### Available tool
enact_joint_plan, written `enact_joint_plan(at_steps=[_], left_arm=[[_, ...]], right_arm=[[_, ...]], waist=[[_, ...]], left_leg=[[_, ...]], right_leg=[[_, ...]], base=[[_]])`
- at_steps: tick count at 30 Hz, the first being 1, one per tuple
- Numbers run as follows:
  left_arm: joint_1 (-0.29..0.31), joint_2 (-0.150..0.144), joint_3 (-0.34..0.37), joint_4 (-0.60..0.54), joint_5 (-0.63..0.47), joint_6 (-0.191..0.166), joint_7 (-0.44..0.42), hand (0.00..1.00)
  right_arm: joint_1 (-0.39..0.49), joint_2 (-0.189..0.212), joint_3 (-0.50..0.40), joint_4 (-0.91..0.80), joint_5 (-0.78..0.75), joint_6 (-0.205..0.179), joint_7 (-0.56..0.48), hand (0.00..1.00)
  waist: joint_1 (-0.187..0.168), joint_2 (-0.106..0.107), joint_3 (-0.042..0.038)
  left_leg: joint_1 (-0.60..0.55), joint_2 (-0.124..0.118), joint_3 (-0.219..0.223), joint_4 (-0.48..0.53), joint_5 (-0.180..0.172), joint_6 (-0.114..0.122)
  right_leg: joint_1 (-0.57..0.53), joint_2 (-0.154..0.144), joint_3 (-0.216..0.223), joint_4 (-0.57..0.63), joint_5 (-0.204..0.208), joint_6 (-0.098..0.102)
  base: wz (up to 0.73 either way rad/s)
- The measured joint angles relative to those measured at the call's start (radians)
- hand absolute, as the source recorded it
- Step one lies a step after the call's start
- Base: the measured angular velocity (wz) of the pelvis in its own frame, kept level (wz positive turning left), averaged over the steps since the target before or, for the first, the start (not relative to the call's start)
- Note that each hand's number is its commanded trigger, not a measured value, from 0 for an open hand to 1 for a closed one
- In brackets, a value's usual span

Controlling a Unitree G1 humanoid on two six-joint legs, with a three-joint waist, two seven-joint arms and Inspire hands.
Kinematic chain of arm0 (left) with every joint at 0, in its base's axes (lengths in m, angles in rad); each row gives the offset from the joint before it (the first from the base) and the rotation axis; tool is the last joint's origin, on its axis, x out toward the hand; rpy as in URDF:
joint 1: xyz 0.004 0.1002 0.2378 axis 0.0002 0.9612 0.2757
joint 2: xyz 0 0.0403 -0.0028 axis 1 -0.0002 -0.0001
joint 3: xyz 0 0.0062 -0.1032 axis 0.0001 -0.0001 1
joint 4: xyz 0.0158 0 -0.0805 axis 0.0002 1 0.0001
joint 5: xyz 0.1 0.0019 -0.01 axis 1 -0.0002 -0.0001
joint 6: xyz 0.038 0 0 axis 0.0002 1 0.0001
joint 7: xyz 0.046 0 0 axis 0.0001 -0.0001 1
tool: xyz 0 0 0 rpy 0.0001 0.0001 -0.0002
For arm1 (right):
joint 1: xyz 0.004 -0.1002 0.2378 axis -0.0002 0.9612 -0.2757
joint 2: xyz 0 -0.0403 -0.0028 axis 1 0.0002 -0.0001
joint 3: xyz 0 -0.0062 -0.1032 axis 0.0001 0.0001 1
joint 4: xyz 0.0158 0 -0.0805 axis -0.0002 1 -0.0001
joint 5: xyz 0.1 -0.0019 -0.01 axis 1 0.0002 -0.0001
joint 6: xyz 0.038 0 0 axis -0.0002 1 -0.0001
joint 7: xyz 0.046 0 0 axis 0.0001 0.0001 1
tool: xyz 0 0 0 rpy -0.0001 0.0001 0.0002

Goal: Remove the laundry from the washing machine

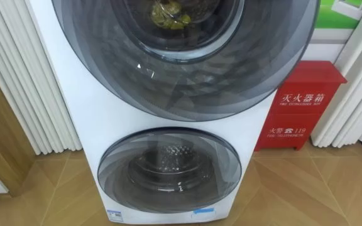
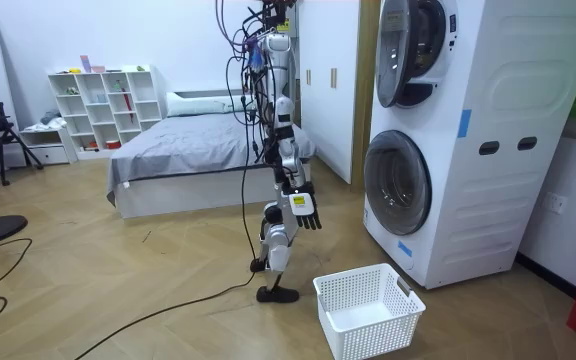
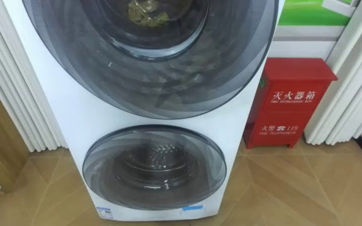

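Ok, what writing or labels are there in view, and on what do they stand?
Red cabinet: two rows of white characters, the lower with digits.
Washing machine: small stickers under the lower door, too small to read.

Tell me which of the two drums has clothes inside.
The upper drum: a yellow-green bundle lies in it. The lower drum shows bare metal.
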Motion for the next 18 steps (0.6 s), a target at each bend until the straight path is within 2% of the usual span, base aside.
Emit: enact_joint_plan(at_steps=[18], left_arm=[[0.001, 0.003, -0.018, -0.01, 0.0, 0.002, -0.014, 0.0]], right_arm=[[-0.006, 0.0, 0.01, -0.01, 0.006, 0.003, 0.012, 0.0]], waist=[[0.004, 0.004, -0.0016]], left_leg=[[-0.001, 0.0, 0.001, -0.001, 0.0, 0.0]], right_leg=[[-0.001, 0.001, 0.002, -0.002, 0.0, 0.0]], base=[[0.0]])
